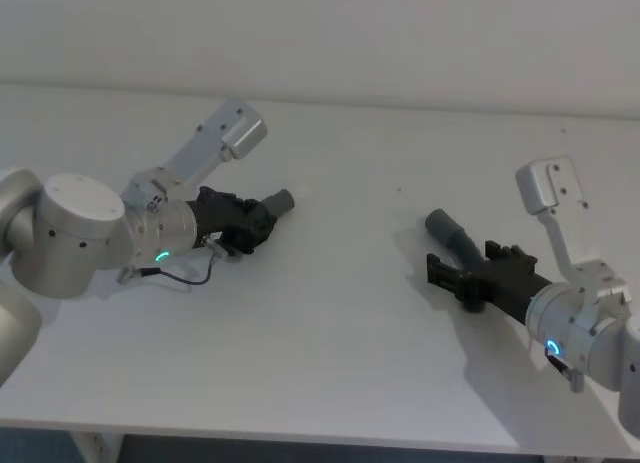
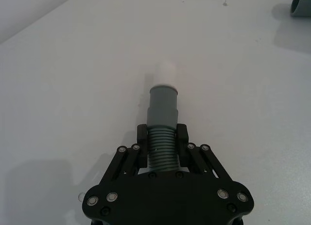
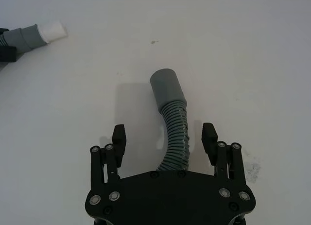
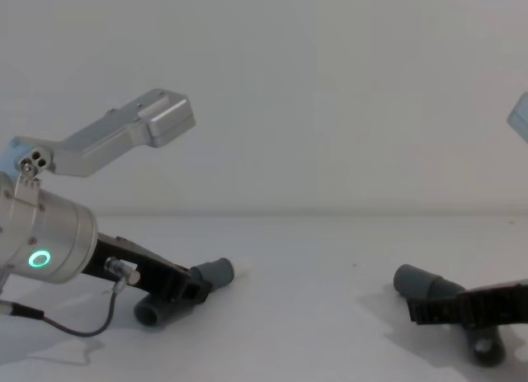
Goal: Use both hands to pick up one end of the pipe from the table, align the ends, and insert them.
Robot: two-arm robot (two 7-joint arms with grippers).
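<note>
Two pipe pieces lie apart on the white table. My left gripper is shut on the ribs of the left piece. That piece's grey cuff and white tip stick out past the fingers, low over the table. My right gripper stands open astride the right piece, with a gap at each finger. The right piece's cuff rests on the table and points toward the left piece. In the chest view the left gripper and the right gripper both sit low by the surface.
A wide bare stretch of table separates the two cuffs. A thin black cable loops on the table by my left wrist. The table's front edge runs close below both arms. A small dark speck marks the surface.
</note>
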